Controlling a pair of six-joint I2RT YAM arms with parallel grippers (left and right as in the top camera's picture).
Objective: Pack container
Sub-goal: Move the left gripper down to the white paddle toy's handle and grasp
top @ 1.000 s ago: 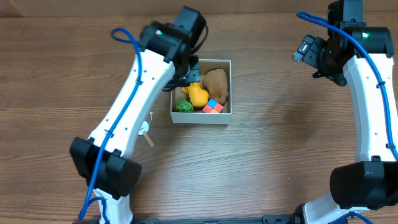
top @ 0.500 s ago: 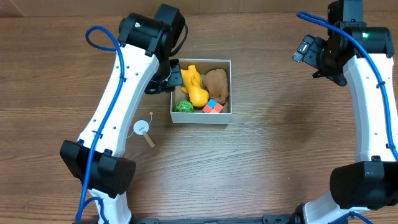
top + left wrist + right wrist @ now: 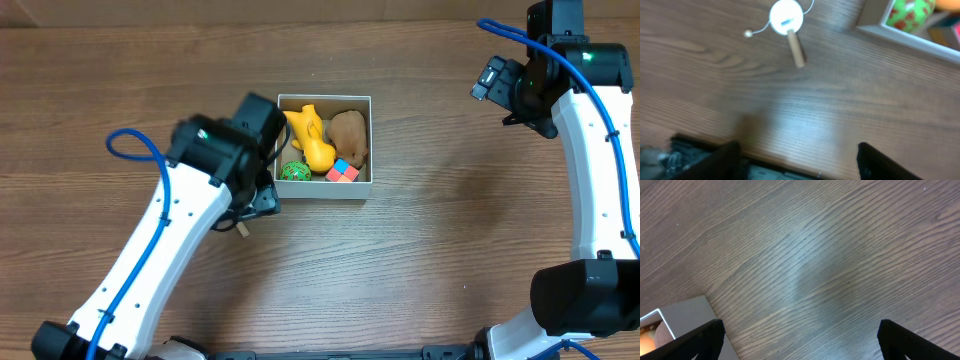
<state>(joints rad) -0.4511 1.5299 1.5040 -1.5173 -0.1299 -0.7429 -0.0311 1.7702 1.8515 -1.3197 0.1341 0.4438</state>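
Observation:
The container [image 3: 322, 190], a square white-walled box, sits mid-table. It holds a yellow duck toy [image 3: 310, 140], a brown plush [image 3: 349, 135], a green ball [image 3: 294, 171] and a red-and-blue cube [image 3: 342, 171]. My left gripper [image 3: 262, 203] hangs just off the box's front left corner. In the left wrist view it [image 3: 797, 165] is open over bare wood, with the box corner [image 3: 900, 36] and green ball [image 3: 910, 12] at top right. My right gripper [image 3: 800, 345] is open and empty, far right of the box, at the back right [image 3: 490, 80].
A small white disc on a wooden stick [image 3: 790, 27] lies on the table left of the box, partly under my left arm in the overhead view [image 3: 241, 228]. In the right wrist view a corner of the box [image 3: 685, 315] shows at bottom left.
My left gripper was empty and nearly shut, and the yellow duck already lay in the box. The left arm pulled back toward the near left and its jaws opened. The right arm stayed still.

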